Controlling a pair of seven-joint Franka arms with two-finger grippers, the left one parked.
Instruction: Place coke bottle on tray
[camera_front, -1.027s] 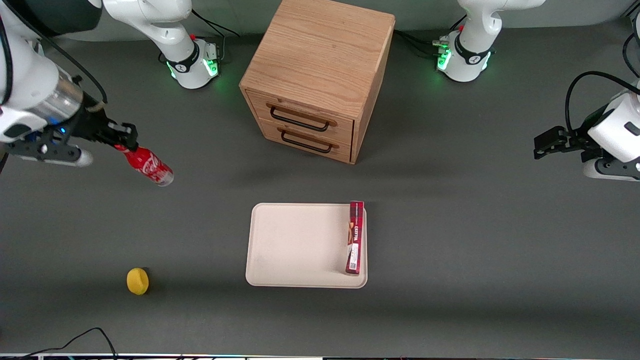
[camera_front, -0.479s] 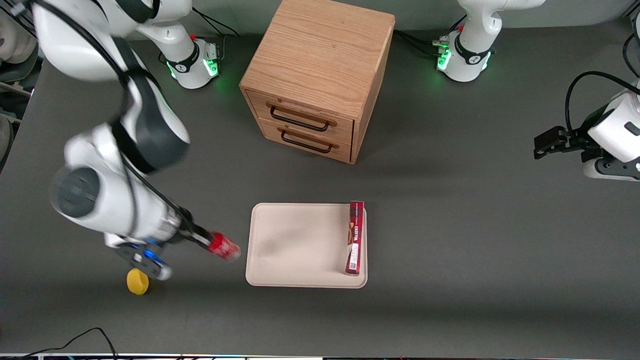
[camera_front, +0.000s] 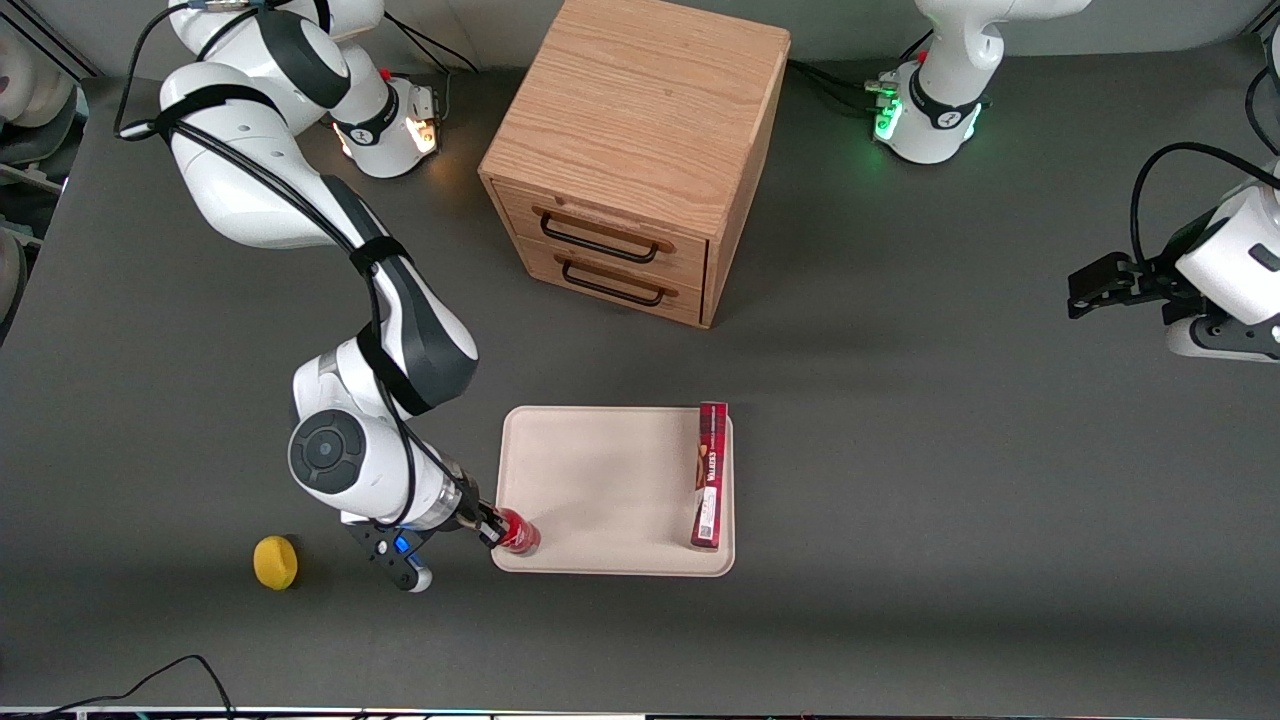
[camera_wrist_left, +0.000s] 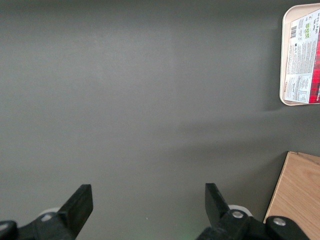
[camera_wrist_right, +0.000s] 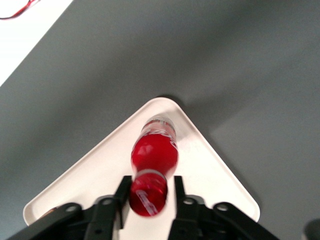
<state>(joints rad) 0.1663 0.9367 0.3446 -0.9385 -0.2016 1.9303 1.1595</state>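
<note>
My right gripper (camera_front: 497, 530) is opening around the red cap of the coke bottle (camera_front: 520, 536). It is letting go of the bottle, which stands on the cream tray (camera_front: 600, 480), at the tray's corner nearest the front camera, toward the working arm's end. In the right wrist view the gripper (camera_wrist_right: 150, 182) has a finger on either side of the cap. The red bottle (camera_wrist_right: 155, 150) points down at the tray's rounded corner (camera_wrist_right: 100, 180).
A long red box (camera_front: 710, 475) lies on the tray along its edge toward the parked arm's end; it also shows in the left wrist view (camera_wrist_left: 307, 60). A wooden drawer cabinet (camera_front: 630, 150) stands farther from the camera. A small yellow object (camera_front: 275, 562) lies on the table beside the arm.
The right arm has swung the bottle from the working arm's end of the table toward the camera and across to the tray's near corner. The bottle stayed in the gripper.
</note>
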